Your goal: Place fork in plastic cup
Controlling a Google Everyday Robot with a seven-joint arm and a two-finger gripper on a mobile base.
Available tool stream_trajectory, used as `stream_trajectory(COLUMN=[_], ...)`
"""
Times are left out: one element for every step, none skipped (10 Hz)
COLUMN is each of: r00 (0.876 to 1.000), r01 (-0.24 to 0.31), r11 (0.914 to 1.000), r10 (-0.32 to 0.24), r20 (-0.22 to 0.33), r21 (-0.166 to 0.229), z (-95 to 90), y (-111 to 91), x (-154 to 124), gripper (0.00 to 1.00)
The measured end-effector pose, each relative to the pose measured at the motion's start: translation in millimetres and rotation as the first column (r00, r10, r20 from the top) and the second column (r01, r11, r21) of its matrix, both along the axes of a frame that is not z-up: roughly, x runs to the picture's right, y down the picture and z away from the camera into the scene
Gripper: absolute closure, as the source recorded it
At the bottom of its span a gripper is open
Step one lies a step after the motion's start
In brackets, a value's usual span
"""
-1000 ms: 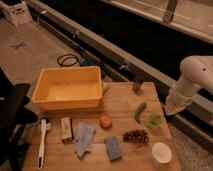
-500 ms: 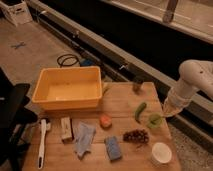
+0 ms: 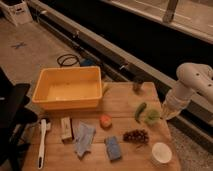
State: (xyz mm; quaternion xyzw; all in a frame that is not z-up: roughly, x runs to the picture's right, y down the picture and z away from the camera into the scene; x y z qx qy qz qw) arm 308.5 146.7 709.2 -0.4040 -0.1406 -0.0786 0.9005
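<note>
Landmark: the plastic cup (image 3: 152, 116), near the right edge of my wooden table (image 3: 120, 100); I place everything else from it.
Plastic cup: small, round, pale green and translucent, mouth up, so a slim thing can drop in from above.
My gripper (image 3: 168, 111): just right of the cup, at the end of my white arm, low by the table edge, opening, probably to let go of the fork. Whether it grips anything I cannot tell.
Fork: I cannot make it out; if I carry it, my wrist hides it.
Green vegetable (image 3: 140, 111): smooth, long, lying just left of the cup.
Grapes (image 3: 136, 135): dark, knobbly bunch in front of the cup.
White cup (image 3: 161, 151): round, further in front.
Yellow bin (image 3: 68, 88): rigid tub, well left.
</note>
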Motion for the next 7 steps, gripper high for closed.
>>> stream_trajectory(r00=[1.0,1.0,1.0,1.0,1.0,1.0,1.0], r01=[0.001,0.004,0.005,0.004,0.003,0.002,0.003], r11=[1.0,1.0,1.0,1.0,1.0,1.0,1.0], r10=[-0.001,-0.004,-0.005,-0.004,-0.003,-0.002,-0.003], r20=[0.004,0.009,0.017,0.016,0.015,0.015,0.016], r21=[-0.004,-0.003,0.005,0.005,0.005,0.005,0.006], z=[-0.4,-1.1,-1.8,-1.9,-2.0,-2.3,-2.1], y=[2.1,3.0,1.8,1.9,2.1,2.4,2.1], x=[0.4,-0.5,-2.5,-1.9,-1.4,-1.0,-1.5], gripper=[0.49,0.4,0.3,0.26,0.26,0.26,0.26])
